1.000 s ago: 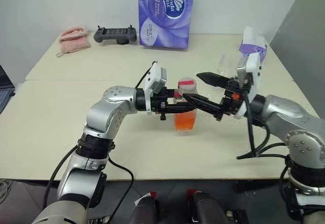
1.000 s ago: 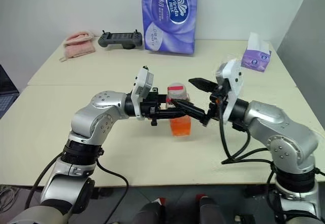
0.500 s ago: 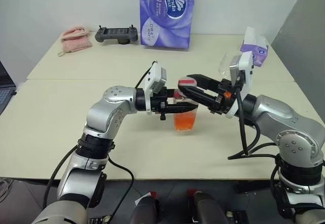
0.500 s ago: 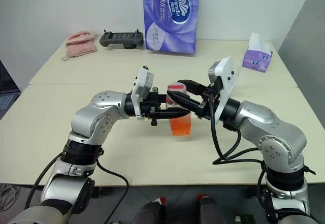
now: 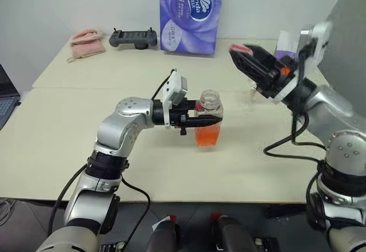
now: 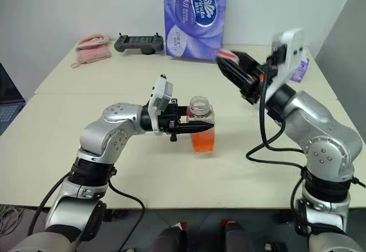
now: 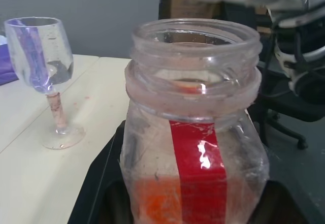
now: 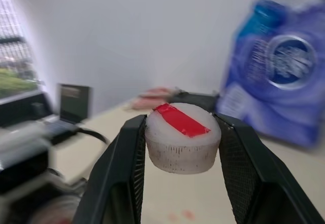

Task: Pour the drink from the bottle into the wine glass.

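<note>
1. The bottle (image 5: 208,120) is seen standing upright on the surface (image 5: 68,149), its mouth uncovered, with the orange-red drink (image 5: 207,136) filling only its lower part.
2. The bottle is clamped at its body by the left fingers (image 5: 207,120), which reach in level from the robot's left and are drawn narrow around it.
3. A red label strip (image 7: 197,158) is seen running down the bottle's side in the left wrist view.
4. The cap (image 8: 183,136), whitish with a red strip across its top, is gripped between the right fingers (image 8: 183,153), one finger pressed to each side of it.
5. The right fingers (image 5: 250,63) are held raised above the surface, well apart from the bottle, toward the robot's right.
6. The wine glass (image 7: 44,76) is seen standing upright on the surface, beyond the bottle on the robot's right; it holds no visible drink.
7. At the far edge of the surface a purple tissue pack (image 5: 190,13), a black controller (image 5: 132,37) and a pink cloth (image 5: 87,40) are found.
</note>
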`<move>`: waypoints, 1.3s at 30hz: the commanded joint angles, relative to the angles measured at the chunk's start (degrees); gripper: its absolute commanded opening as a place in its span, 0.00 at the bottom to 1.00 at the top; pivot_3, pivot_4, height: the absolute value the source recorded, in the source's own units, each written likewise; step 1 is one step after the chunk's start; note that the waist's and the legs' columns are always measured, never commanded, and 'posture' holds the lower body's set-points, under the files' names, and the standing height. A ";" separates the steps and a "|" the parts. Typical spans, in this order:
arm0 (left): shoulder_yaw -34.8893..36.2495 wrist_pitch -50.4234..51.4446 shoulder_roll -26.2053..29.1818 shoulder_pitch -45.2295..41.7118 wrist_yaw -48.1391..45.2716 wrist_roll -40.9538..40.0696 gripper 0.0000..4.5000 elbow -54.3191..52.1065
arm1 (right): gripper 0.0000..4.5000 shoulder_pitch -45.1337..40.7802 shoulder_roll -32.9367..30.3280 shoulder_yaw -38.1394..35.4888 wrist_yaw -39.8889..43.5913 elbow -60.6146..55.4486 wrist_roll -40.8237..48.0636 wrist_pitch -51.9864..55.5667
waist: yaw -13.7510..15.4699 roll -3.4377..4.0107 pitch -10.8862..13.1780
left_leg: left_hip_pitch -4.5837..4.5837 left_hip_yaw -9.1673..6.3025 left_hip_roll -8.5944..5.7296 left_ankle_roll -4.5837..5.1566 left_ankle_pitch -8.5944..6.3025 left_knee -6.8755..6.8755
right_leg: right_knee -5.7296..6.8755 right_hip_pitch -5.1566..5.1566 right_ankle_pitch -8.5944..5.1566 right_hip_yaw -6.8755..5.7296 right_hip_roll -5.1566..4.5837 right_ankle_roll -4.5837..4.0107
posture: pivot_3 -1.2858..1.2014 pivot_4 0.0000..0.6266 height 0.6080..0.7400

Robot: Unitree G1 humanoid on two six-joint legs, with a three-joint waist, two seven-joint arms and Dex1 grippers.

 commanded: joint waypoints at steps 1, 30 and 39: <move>1.27 -1.09 0.11 -0.15 0.50 -0.80 0.41 -2.57 | 0.38 11.50 -2.27 4.06 -3.40 1.37 -13.37 -4.49 | 0.02 -0.02 -0.01 | 0.01 0.00 0.01 0.00 0.00 -0.01 | -0.01 0.00 0.00 -0.01 0.01 0.00 | 0.52 0.24 1.00; 3.80 -5.22 0.78 -0.54 8.22 3.91 0.41 2.18 | 0.99 19.08 -0.19 0.81 10.15 -12.85 -7.44 -5.36 | -0.57 0.07 -0.03 | 0.12 0.10 0.10 0.00 0.00 -0.03 | 0.07 -0.01 0.00 0.14 0.16 0.01 | 0.52 0.24 1.00; 12.64 -17.43 -1.38 -8.50 40.88 18.11 0.41 18.06 | 0.99 -3.32 -4.99 0.42 8.77 -11.12 15.83 6.93 | -0.39 -0.01 -0.01 | -0.01 -0.11 0.08 0.01 0.00 -0.03 | -0.03 -0.01 0.01 -0.09 0.06 -0.01 | 0.52 0.24 1.00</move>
